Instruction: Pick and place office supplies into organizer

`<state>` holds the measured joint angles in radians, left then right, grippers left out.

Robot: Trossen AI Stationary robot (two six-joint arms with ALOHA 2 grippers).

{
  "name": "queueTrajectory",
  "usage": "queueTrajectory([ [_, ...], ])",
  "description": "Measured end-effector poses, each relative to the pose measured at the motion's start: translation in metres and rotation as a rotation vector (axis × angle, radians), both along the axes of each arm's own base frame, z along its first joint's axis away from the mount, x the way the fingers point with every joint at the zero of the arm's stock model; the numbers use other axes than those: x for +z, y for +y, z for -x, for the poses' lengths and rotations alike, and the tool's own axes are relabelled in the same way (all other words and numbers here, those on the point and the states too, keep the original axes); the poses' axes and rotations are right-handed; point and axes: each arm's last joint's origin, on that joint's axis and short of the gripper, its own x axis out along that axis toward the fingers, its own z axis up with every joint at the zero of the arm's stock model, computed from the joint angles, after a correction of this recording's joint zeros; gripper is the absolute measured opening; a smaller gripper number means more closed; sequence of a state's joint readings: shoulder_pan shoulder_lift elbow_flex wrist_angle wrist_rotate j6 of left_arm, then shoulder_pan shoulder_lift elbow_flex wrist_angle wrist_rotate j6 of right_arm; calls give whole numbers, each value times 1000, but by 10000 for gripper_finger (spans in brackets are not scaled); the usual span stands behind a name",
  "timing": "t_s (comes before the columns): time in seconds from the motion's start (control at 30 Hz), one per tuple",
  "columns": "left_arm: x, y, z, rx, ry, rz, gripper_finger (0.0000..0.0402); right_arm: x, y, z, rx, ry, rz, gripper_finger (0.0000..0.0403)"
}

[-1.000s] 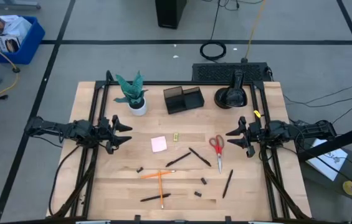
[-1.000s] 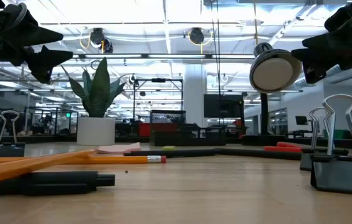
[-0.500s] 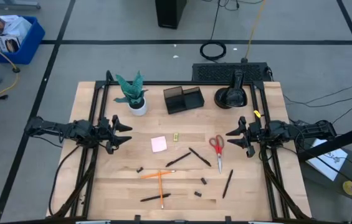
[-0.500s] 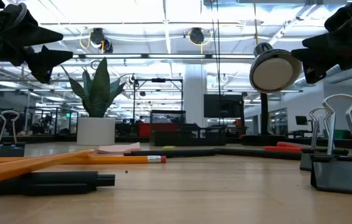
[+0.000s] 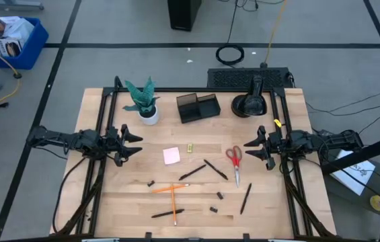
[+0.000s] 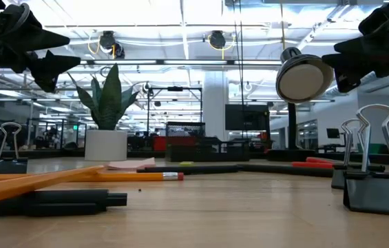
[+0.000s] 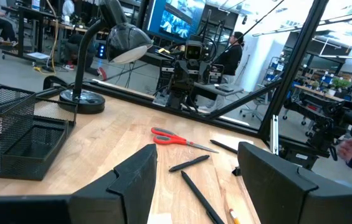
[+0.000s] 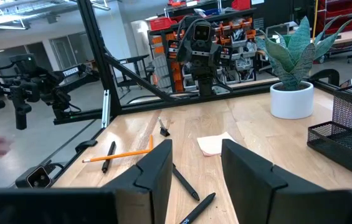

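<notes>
Two dark grippers hover above the table edges, fingers apart and holding nothing: the left gripper [image 5: 136,144] at nine o'clock, the right gripper [image 5: 249,148] at three. Between them lie the pink sticky-note pad [image 5: 171,156], orange pencil [image 5: 170,189] and red-handled scissors [image 5: 234,158]. The dark two-compartment organizer [image 5: 198,107] sits at twelve. The low view shows wire-handled black binder clips [image 6: 371,182].

Grey floor [image 5: 109,27] crossed by black tape lines, blue bin [image 5: 13,40] at far left, coiled black cable [image 5: 231,54], bright ceiling strip lights [image 6: 180,14], distant workstations with monitors [image 7: 176,18].
</notes>
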<state>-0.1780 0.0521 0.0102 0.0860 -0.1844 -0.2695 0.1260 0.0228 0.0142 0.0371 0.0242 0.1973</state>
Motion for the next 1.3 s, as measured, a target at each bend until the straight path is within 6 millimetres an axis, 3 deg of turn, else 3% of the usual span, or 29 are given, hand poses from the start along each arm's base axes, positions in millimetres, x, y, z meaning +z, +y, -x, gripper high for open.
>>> queueTrajectory([
  [0.33, 0, 0, 0, 0, 0, -1, 230, 3, 0, 0, -1, -26, -6, 130],
  [0.53, 3, 1, 0, 38, -31, 4, 230, 6, 0, 0, 3, -46, -153, 130],
  [0.77, 7, 2, 1, 67, -73, -3, 230, 8, 0, 0, 0, -76, -111, 130],
  [1.13, 17, 6, 3, 194, -181, 140, 230, 10, 0, 1, -3, -94, -67, 130],
  [1.3, 17, 7, 3, 219, -181, 131, 230, 8, 2, -2, 47, -55, -189, 130],
])
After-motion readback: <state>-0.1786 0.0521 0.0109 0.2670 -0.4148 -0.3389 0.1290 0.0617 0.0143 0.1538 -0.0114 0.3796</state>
